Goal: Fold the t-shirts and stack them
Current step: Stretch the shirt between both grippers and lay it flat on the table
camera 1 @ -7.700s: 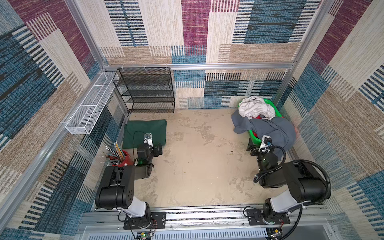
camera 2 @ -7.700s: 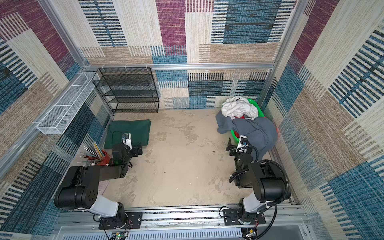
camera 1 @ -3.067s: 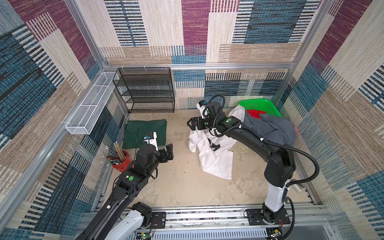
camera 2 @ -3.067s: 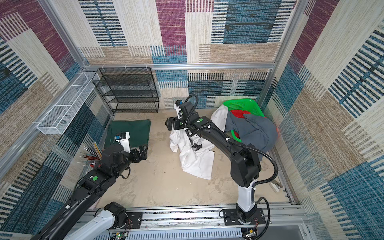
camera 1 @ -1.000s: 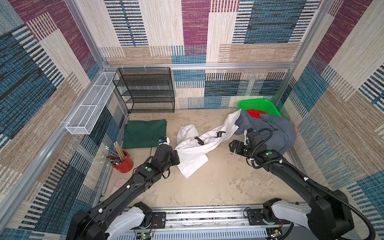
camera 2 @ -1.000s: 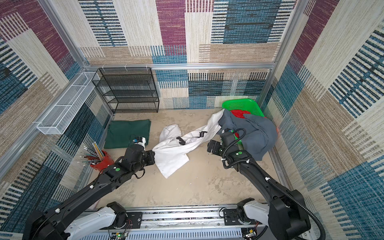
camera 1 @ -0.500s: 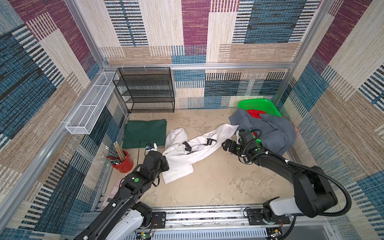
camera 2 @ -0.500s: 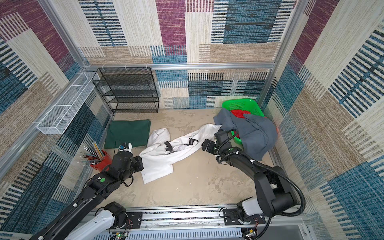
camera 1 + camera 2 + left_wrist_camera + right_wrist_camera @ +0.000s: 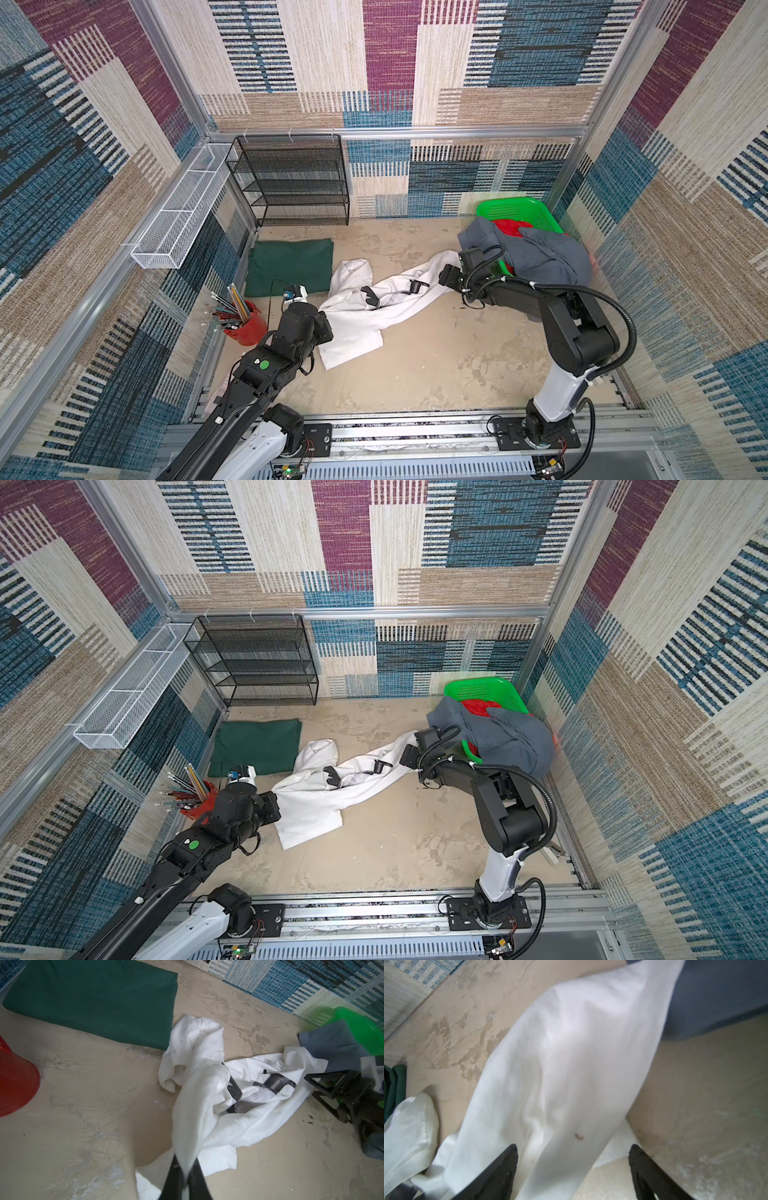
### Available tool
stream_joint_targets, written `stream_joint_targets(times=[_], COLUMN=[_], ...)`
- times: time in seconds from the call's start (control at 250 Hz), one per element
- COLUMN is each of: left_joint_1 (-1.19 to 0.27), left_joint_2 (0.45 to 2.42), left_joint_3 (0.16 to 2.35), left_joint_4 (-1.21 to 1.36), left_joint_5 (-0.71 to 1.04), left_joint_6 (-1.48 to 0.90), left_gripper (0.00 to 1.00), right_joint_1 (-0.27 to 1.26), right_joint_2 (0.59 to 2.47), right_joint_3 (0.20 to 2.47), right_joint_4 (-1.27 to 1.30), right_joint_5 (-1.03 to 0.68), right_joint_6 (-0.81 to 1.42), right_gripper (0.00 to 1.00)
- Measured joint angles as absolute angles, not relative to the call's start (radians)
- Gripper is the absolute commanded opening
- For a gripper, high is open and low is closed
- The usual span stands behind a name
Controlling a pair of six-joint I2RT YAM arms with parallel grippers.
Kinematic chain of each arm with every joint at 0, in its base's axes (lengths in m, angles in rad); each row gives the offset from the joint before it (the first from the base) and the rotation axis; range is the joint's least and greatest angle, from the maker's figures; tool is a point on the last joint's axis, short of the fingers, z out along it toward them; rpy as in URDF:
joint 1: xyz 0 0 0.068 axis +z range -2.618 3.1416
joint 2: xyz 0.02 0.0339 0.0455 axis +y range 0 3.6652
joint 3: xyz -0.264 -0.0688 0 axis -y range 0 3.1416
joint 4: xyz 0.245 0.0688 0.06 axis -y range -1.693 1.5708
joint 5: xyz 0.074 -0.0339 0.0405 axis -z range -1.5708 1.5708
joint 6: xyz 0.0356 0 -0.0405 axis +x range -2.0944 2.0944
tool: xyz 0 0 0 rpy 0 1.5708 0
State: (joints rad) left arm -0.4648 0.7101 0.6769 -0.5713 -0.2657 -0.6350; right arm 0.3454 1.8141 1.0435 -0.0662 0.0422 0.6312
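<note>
The white t-shirt [image 9: 353, 324] [image 9: 311, 800] with its black-and-grey print [image 9: 274, 1084] lies crumpled and stretched across the floor. My left gripper [image 9: 326, 322] [image 9: 186, 1169] is shut on a bunched edge at its near-left end. My right gripper [image 9: 446, 276] [image 9: 573, 1149] is open at the far-right end, its fingers either side of white cloth [image 9: 571, 1053]. The dark green t-shirt [image 9: 289, 266] [image 9: 93, 999] lies folded flat at the back left. The grey t-shirt [image 9: 540, 253] [image 9: 716, 991] hangs over the basket rim.
A bright green basket [image 9: 515, 208] stands in the back right corner with something red [image 9: 509, 226] inside. A red cup of pencils [image 9: 245, 324] sits just left of my left arm. A black mesh shelf [image 9: 291, 178] and a white wire tray [image 9: 178, 216] line the walls.
My left gripper has pulled the white t-shirt leftward and toward the front, stretching it out. My right gripper has moved in onto the shirt's far-right end beside the grey t-shirt.
</note>
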Motion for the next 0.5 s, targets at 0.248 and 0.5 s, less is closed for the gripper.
stream_joint_targets(times=[0.248, 0.5], left_joint_1=[-0.462, -0.456], left_joint_2=[0.719, 0.72], left_joint_3=[0.693, 0.704], left_joint_4=[-0.588, -0.604], left_joint_5=[-0.258, -0.255], left_joint_6=[-0.64, -0.641], left_gripper=[0.0, 0.0], right_joint_1=[0.339, 0.329], right_joint_2=[1.918, 1.925], right_joint_3=[1.127, 1.138], right_joint_4=[-0.078, -0.096], right_joint_5=[0.104, 0.169], right_joint_6=[0.591, 0.566], right_gripper=[0.54, 0.0])
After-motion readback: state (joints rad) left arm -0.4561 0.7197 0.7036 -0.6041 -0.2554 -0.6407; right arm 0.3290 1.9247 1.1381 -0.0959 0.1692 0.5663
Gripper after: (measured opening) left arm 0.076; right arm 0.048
